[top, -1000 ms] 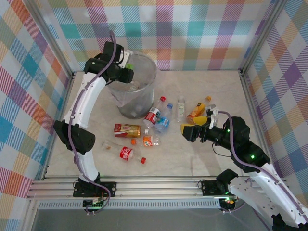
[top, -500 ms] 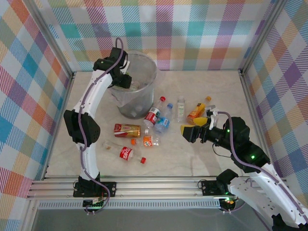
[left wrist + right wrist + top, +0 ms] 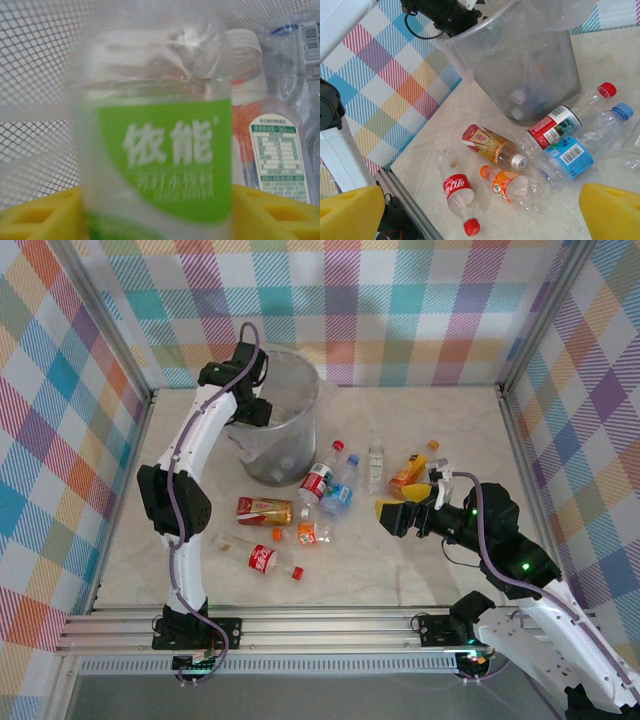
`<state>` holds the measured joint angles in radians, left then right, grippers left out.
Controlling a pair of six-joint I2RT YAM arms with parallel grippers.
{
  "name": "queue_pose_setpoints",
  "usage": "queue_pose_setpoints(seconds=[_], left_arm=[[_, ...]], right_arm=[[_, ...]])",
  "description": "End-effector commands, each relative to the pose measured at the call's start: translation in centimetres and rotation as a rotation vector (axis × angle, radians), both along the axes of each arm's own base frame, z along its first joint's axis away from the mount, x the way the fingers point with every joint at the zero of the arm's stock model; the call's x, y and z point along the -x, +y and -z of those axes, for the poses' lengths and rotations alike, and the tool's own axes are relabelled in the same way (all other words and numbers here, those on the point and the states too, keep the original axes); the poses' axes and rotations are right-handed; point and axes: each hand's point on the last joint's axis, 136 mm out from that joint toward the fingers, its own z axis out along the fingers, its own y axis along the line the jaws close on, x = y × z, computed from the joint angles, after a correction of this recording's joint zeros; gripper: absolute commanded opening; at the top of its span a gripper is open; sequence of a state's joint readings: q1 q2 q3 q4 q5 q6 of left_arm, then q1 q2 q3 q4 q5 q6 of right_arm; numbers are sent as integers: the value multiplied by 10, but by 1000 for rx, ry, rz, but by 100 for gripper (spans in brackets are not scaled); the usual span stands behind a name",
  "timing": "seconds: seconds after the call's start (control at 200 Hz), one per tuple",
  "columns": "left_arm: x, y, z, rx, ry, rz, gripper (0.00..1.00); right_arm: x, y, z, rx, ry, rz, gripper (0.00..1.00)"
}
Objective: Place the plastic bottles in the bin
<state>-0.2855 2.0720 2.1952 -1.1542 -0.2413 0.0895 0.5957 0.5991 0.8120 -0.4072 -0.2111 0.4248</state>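
Observation:
My left gripper [image 3: 255, 405] hangs inside the rim of the bin [image 3: 290, 445]. Between its yellow pads [image 3: 35, 215] stands a green-label bottle [image 3: 160, 150], blurred while the mesh wall and the bottles lying in the bin [image 3: 277, 155] are sharp. The jaws are parted around it. My right gripper [image 3: 412, 498] hovers open above the table, nothing between its pads [image 3: 612, 210]. Below it lie a cola bottle [image 3: 457, 192], an orange-label bottle [image 3: 512, 185], a tea bottle [image 3: 487, 145], a red-capped bottle [image 3: 557, 125] and a blue-label bottle [image 3: 580, 150].
Two more bottles lie right of the bin: a clear one [image 3: 376, 465] and an orange one [image 3: 410, 470] close to my right gripper. Metal frame posts and checked walls close in the table. Bare tabletop lies at the front and far right.
The left wrist has moved lower into the bin and its jaws have widened around the green-label bottle. The right arm and the bottles on the table have not moved.

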Motion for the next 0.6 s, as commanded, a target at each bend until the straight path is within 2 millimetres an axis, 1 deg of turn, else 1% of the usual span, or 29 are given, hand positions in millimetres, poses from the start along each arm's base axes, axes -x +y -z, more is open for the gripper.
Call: queue_pose_setpoints(seconds=[0.0,0.045,0.185,0.285,0.495,0.595], left_arm=[[4,-1,-15,43,-7,-17,72],[5,-6,-21,72,-18,-7,73],[8,-19,-50,177,-72,15,75],[13,-27,-71,248,-111,24,75],[33,-44,-121,412,-202,65,76],[49,-55,-142,506,-234,115,81]], right_arm=[[2,-1,-12,-11,-27,-4,100],[1,-1,-11,-11,-24,-2,100],[-3,-1,-8,-21,-6,21,100],[-4,3,-7,-28,8,3,100],[-3,14,5,-12,44,-58,100],[-2,19,8,-12,58,-88,100]])
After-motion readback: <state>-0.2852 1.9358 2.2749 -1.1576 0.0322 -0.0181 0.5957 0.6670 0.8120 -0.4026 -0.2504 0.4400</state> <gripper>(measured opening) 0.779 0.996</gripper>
